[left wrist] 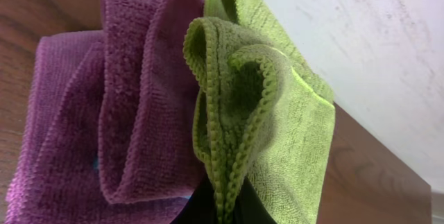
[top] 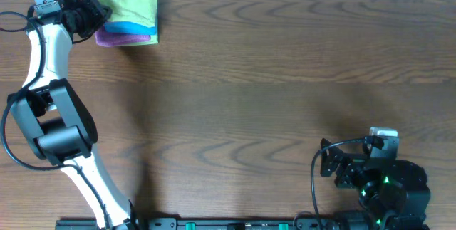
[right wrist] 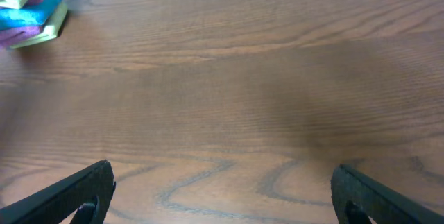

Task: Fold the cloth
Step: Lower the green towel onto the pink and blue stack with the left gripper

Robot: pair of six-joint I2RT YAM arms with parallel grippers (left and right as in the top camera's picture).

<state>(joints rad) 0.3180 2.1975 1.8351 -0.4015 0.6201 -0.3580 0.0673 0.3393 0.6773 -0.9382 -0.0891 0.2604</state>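
A stack of folded cloths sits at the table's far left corner: a green cloth (top: 132, 3) on top, a blue one (top: 133, 28) under it, then a purple one and another green one at the bottom. My left gripper (top: 98, 13) is at the stack's left side, shut on the green cloth's stitched edge (left wrist: 232, 182); the purple cloth (left wrist: 118, 127) lies bunched beside it. My right gripper (right wrist: 222, 189) is open and empty over bare wood near the front right, far from the stack (right wrist: 28, 12).
The wooden table (top: 285, 80) meets a white wall (left wrist: 374, 50) right behind the stack. The right arm's base (top: 388, 184) sits at the front right edge.
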